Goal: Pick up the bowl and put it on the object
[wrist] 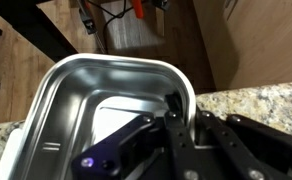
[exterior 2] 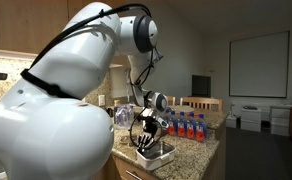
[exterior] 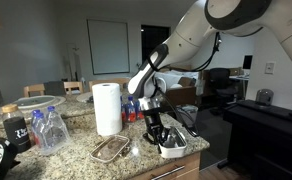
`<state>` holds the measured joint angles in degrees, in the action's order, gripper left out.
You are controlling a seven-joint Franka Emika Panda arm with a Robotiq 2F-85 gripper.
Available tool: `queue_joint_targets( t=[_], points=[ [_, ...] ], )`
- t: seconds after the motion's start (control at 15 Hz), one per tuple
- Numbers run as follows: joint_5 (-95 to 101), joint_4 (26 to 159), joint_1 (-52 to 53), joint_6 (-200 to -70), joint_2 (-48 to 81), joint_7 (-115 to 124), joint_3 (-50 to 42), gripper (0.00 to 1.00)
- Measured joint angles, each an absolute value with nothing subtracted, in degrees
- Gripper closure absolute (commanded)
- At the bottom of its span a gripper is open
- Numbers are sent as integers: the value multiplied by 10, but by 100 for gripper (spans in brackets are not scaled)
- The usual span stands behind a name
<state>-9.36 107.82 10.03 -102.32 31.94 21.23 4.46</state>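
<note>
Bowl: the bowl (exterior: 174,150) sits on the worktop (exterior: 76,155) at its near right corner, close to the edge; it seems not lifted yet
Gripper: the gripper (exterior: 162,138) points down into the bowl; in the wrist view the gripper (wrist: 181,125) meets the right wall of the bowl (wrist: 96,90), with dark finger parts over the inside
Gripper state: I cannot tell whether it already presses on the rim or is only around it; the contact place is hidden by its own links
Object: the tray (exterior: 111,149) lies flat on the worktop to the left of the bowl, near but apart, in front of the paper towel roll (exterior: 107,108)
Key relation: from the gripper the tray is straight to the left, so I judge the carry is a short lift and a move left
Risk: a grip on one wall can tilt the bowl
</note>
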Motion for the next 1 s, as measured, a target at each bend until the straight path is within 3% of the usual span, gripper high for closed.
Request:
queue_joint_targets(
  t=[0.8, 0.87, 1.0],
  points=[
    [-94, 1078, 100, -949, 275, 247, 23, 97],
    [-95, 1074, 101, -949, 279, 247, 24, 72],
    [-101, 1065, 101, -949, 287, 247, 25, 70]
  ],
)
